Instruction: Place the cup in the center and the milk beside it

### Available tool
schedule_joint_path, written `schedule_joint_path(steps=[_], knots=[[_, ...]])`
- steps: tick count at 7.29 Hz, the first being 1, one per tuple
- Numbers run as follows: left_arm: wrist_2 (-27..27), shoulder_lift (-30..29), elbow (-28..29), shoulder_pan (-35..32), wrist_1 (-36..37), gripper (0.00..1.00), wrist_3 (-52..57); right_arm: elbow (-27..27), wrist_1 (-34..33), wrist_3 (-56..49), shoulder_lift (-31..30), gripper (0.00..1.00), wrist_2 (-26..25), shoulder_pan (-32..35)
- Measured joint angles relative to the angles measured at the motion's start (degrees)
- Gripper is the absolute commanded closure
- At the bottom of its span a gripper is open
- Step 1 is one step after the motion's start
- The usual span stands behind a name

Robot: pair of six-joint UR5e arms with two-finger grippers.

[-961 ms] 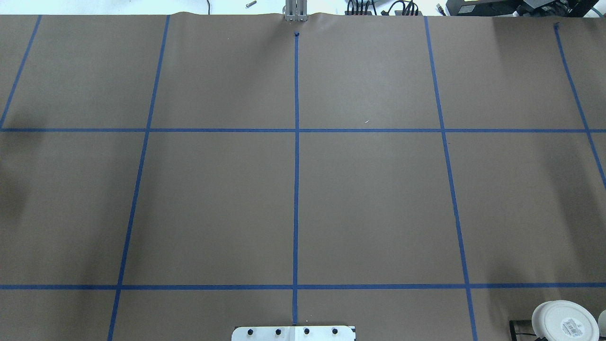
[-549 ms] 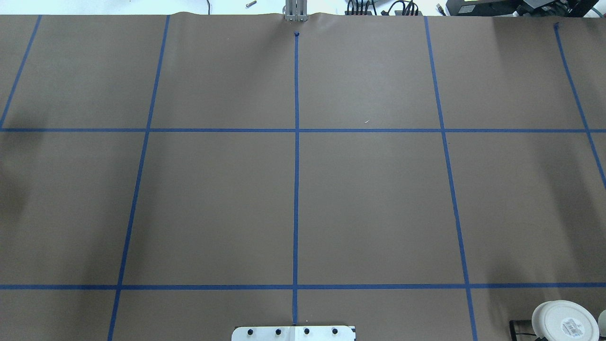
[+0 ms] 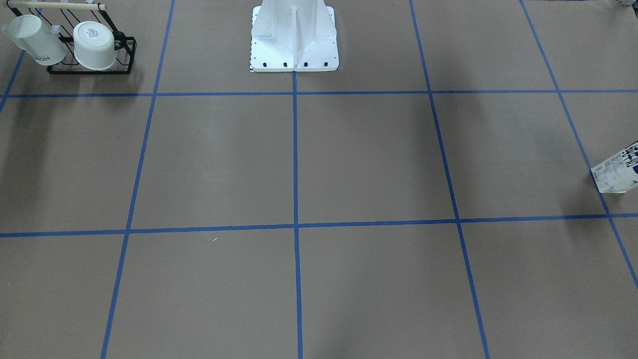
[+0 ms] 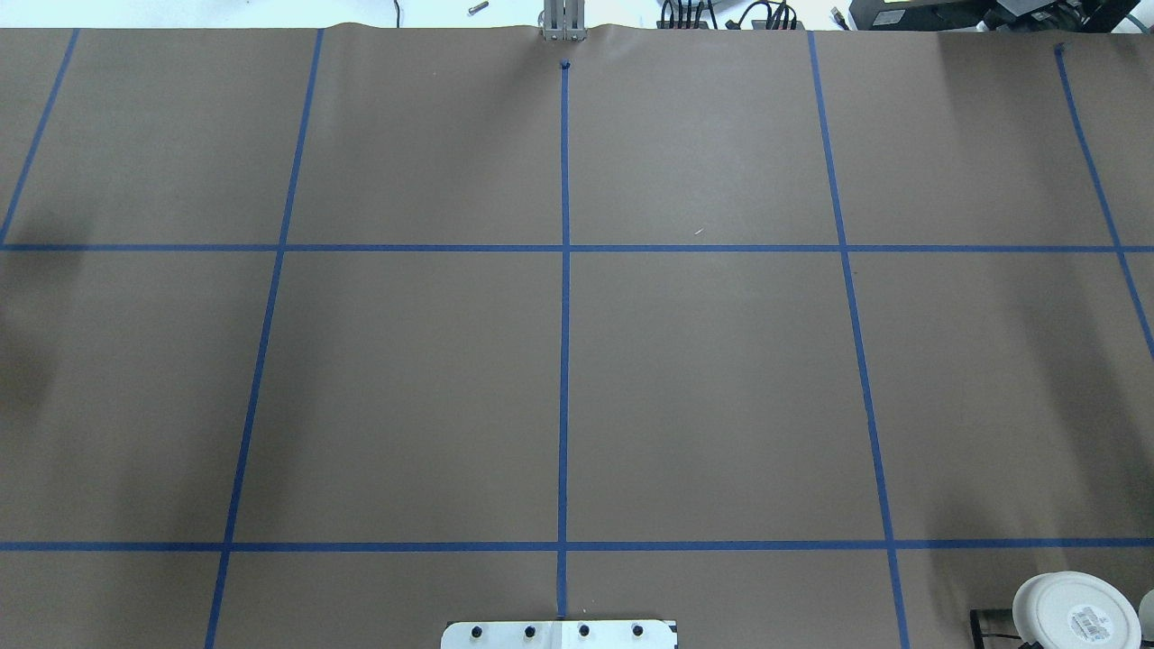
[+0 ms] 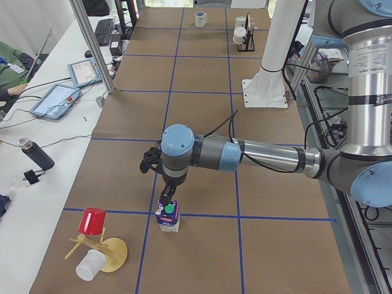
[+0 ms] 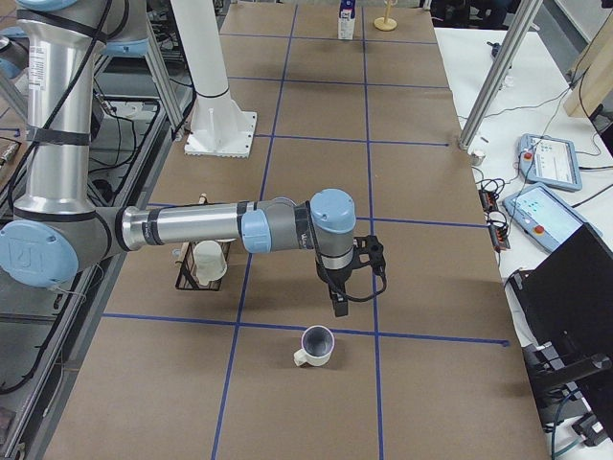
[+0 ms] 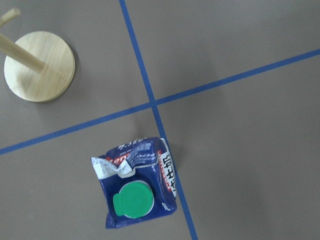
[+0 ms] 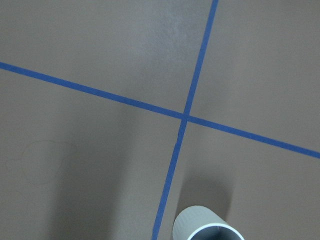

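Nearest first, looking along from the left end. Down front, a light wooden peg stand with a round base (image 5: 112, 254), carrying a red plastic cup (image 5: 92, 220) and a white plastic cup (image 5: 90, 265). Just past it, the dark blue and white milk carton with the round green cap (image 5: 168, 218). Stands upright right by a crossing of thin blue tape lines, way out at the left end of the flat brown tabletop (image 4: 712, 388). Straight above the cap, the left gripper (image 5: 166, 206), pointing down. No telling the jaws' opening from that side view, but there's no contact with the carton.

Next, the middle squares in front of the white robot base plate (image 3: 294, 60). Carton and mug both well away from that center, one at each end.

Further along, a black wire rack (image 3: 92, 69) holding a white mug with dark lettering (image 3: 37, 42) and a white mug with a sticker on its base (image 3: 94, 47), both tipped over.

Farthest out, the plain white cylindrical mug with a small loop handle (image 6: 315, 345), upright, mouth up, just beside a tape line. Near it and a bit higher, the right gripper (image 6: 339, 309), seemingly clear of the mug, though hard to say from that angle. Same story with the jaws: can't tell how wide.
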Motion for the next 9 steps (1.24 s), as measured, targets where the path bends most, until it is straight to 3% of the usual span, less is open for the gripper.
schedule_joint_path(steps=[4,7,9], knots=[[-0.21,-1.09,1.67,-0.03,-7.48,0.01,-1.67,-5.04,12.47,1.06,-0.94,0.0,4.85,-1.36],[-0.35,-0.7,1.42,-0.08,-7.74,0.01,-1.81,-9.7,15.54,6.03,-2.15,0.03,1.89,-5.15],[-0.38,-0.61,0.99,-0.08,-7.79,0.01,-1.81,-10.22,17.31,8.44,-4.58,0.12,-0.32,-7.57]])
